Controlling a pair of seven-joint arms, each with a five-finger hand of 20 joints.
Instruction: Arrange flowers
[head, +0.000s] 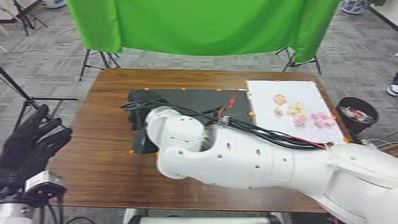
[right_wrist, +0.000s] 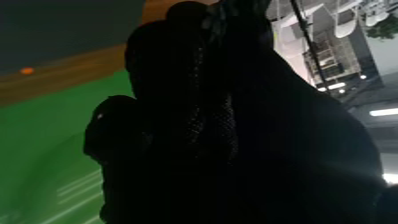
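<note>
Over the mat (head: 197, 95), right hand (head: 139, 116), grip I can't tell; left hand (head: 25, 151) spread, empty.

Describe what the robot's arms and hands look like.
The right arm is white, with rounded joints, small dark spots and black and red cables along it. The left hand and right hand are gloved in black fabric; the left wrist is white.

Head view: bright, soft, even light. White arm (head: 240, 162) at 4–5 o'clock and white sheet (head: 309, 95) at 3 o'clock are brightest. Left hand (head: 31, 150) at 8 o'clock is dark, little detail. Right wrist view: backlit, right hand (head: 140, 116) near-black, faint haze on glove. Ceiling lights (right_wrist: 385, 112) glare beyond, pale streaks on green cloth (head: 204, 25).
</note>
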